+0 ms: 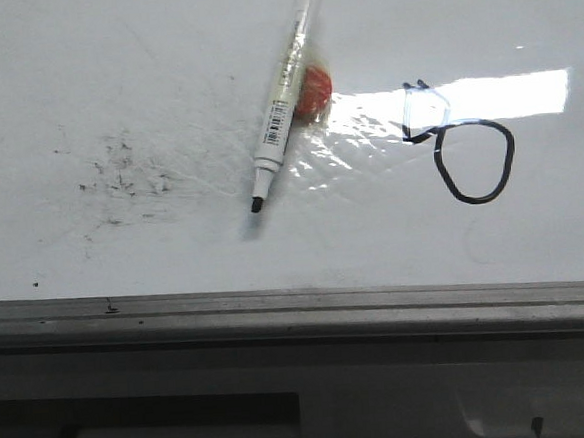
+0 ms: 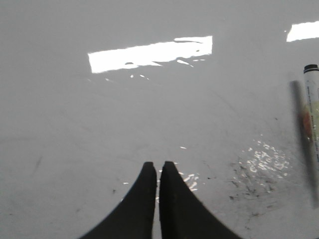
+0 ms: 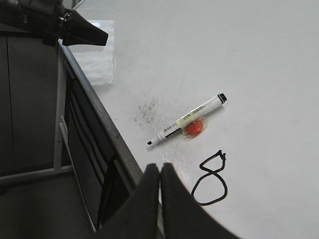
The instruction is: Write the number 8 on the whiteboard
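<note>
Bright rectangular glare from overhead light (image 1: 509, 94) bounces off the glossy white surface, with a second patch in the left wrist view. Below the edge, a dull grey panelled cabinet front (image 1: 186, 427) sits in shadow, and a pale grey metal frame leg (image 3: 59, 124) drops to the dark grey floor (image 3: 40, 209).

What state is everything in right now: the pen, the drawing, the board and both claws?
marker: uncapped, lying loose on the board, held by no claw
number 8: drawn, both loops bold
whiteboard: smudged with black specks
left claw: shut, empty
right claw: shut, empty
</note>
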You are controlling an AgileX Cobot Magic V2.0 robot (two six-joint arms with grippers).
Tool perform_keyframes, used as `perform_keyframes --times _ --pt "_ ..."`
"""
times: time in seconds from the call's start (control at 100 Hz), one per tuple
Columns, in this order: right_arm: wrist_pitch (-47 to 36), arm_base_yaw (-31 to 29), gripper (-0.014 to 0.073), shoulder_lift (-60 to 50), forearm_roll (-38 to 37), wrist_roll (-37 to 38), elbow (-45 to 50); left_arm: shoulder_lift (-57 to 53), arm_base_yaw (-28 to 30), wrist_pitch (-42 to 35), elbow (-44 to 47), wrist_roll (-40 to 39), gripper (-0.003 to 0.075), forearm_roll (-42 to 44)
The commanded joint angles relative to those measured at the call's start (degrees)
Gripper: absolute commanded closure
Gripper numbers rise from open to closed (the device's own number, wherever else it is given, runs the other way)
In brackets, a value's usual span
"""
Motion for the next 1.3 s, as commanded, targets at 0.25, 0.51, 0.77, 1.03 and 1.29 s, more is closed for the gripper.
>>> perform_keyframes --times 0.25,0.51,0.77,1.03,1.29 --pt "-4.26 -0.42 0.0637 0.78 -0.2 -0.11 -1.12 -13.89 15.54 4.12 7.97 -63.7 0.0741 61.28" --pt "-4.26 -0.42 0.0637 0.78 -0.2 -0.11 -1.12 -24.7 20.79 4.41 16.03 -68.58 0.0741 65.44" --pt "-4.38 -0.42 0.0637 0.78 -0.11 -0.11 -1.12 -27.49 22.43 16.28 17.85 -76.58 0.0741 71.45" --pt "-4.38 -0.42 0.0637 0.78 -0.11 -0.11 -1.12 -27.49 22.43 18.79 17.85 -76.58 0.0741 71.59" --pt "-4.38 -0.42 0.0637 0.78 -0.11 -0.11 -1.12 -27.49 22.43 18.79 17.85 -76.58 0.0741 71.59"
